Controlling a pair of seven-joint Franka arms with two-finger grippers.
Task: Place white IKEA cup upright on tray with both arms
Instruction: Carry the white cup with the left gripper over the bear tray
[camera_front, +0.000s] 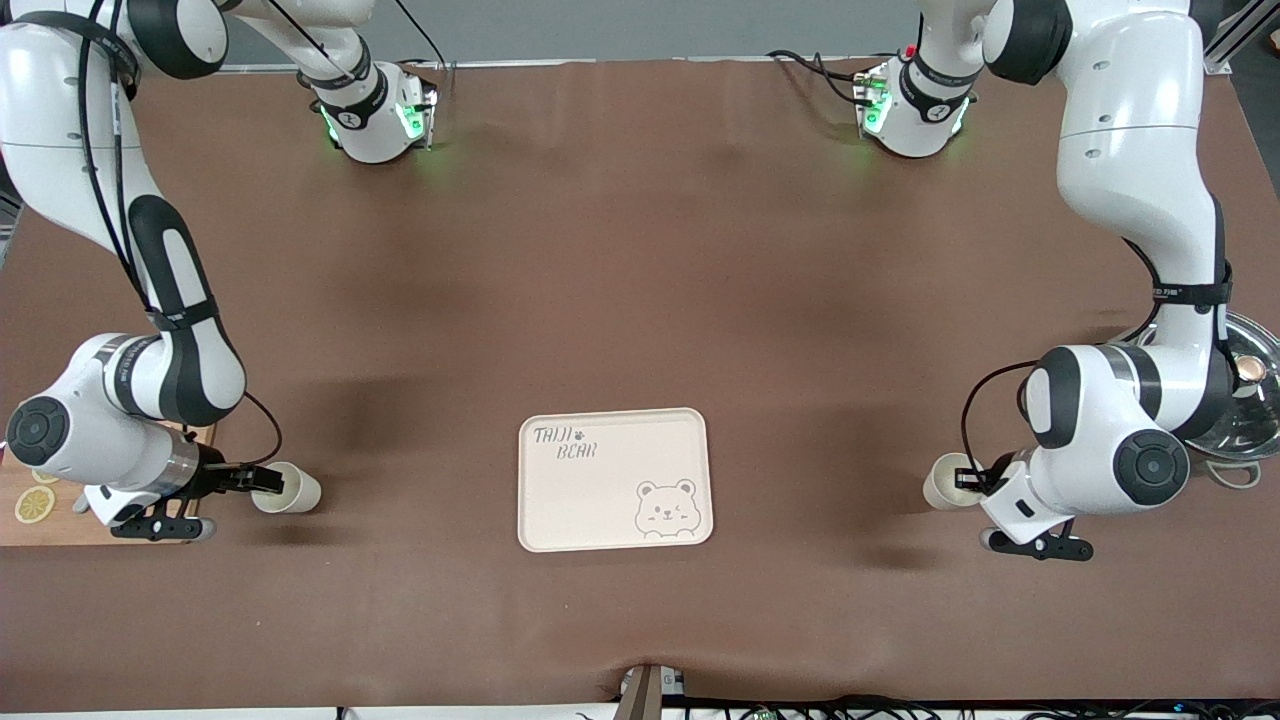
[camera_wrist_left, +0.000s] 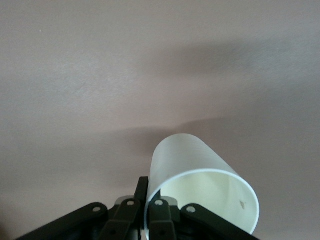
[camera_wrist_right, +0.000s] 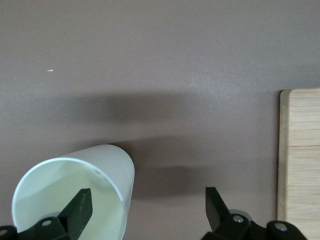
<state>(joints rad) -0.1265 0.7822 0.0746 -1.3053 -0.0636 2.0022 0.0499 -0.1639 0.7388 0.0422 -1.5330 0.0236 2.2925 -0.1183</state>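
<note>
Two white cups stand upright on the brown table. One cup (camera_front: 945, 481) (camera_wrist_left: 195, 165) is toward the left arm's end; my left gripper (camera_front: 968, 480) (camera_wrist_left: 150, 192) is shut on its rim wall, one finger inside the mouth and one outside. The other cup (camera_front: 298, 490) (camera_wrist_right: 107, 162) stands toward the right arm's end. My right gripper (camera_front: 262, 483) (camera_wrist_right: 147, 192) is open there, with one finger inside the cup's mouth and the other well outside it. The cream tray (camera_front: 560, 510) with the bear drawing lies between the two cups and holds nothing.
A bamboo cutting board (camera_front: 40, 525) (camera_wrist_right: 300, 160) with lemon slices lies under the right arm's wrist at the table's edge. A shiny metal lidded pot (camera_front: 1255, 400) sits by the left arm's forearm. Both arm bases stand at the table's edge farthest from the front camera.
</note>
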